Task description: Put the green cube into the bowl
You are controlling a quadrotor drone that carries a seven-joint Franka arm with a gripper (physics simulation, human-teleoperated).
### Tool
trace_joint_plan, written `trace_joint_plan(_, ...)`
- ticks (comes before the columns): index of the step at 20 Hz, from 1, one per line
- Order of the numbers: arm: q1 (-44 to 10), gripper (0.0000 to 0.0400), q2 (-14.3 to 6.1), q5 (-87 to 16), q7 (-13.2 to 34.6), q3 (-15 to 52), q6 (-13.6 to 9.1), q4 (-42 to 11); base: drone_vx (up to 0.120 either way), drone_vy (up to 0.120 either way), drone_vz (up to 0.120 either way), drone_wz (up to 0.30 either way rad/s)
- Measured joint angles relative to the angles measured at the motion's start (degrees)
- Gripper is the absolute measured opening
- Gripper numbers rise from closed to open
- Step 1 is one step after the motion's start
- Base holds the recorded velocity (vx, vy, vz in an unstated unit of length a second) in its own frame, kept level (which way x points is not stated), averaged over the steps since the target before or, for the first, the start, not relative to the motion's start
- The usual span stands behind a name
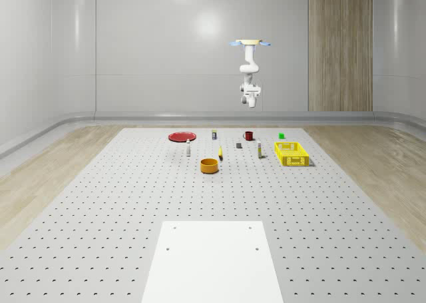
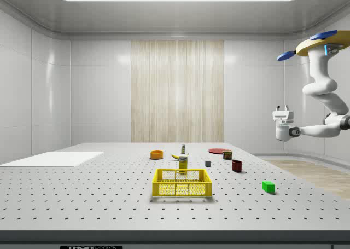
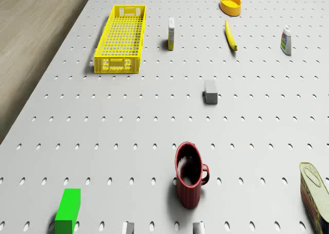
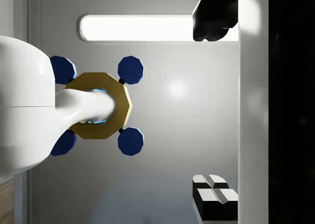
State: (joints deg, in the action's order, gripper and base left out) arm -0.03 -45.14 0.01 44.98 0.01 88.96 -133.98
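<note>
With the drone (image 1: 251, 44) hovered high over the surface's (image 1: 133, 203) far edge and its pincer's (image 2: 282, 113) spread untellable, the green cube (image 3: 68, 211), at the mug's (image 3: 189, 173) eight o'clock, risked being missed.

Green cube (image 1: 281, 136), a small bright-green block, is lying flat on the perforated table, well below the jaws and apart from them, toward the whole-scene view's right of the gripper (image 1: 251, 103). Bowl (image 1: 210, 165), a shallow orange round dish, is sitting upright with its mouth open upward, well below the jaws and farther from them than the cube, near the table's middle.
</note>
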Motion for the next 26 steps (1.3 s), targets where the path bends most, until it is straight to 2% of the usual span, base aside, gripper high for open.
trace_joint_plan(4,-0.11,0.0400,0.72,0.04,-0.07,0.06,-3.95,4.85,0.000,0.000,0.000,0.000)
trace_joint_plan(9,-0.21,0.0400,2.69,0.08,-0.11,0.12,-7.73,10.83,0.000,0.000,0.000,0.000)
trace_joint_plan(12,-0.26,0.0400,3.70,0.10,-0.13,0.14,-9.27,13.51,0.000,0.120,0.000,0.000)
trace_joint_plan(18,-0.33,0.0400,4.71,0.12,-0.16,0.19,-10.69,16.21,0.000,0.120,0.000,0.000)
trace_joint_plan(26,-0.39,0.0400,4.88,0.14,-0.18,0.23,-10.90,16.93,0.000,0.120,0.000,0.000)
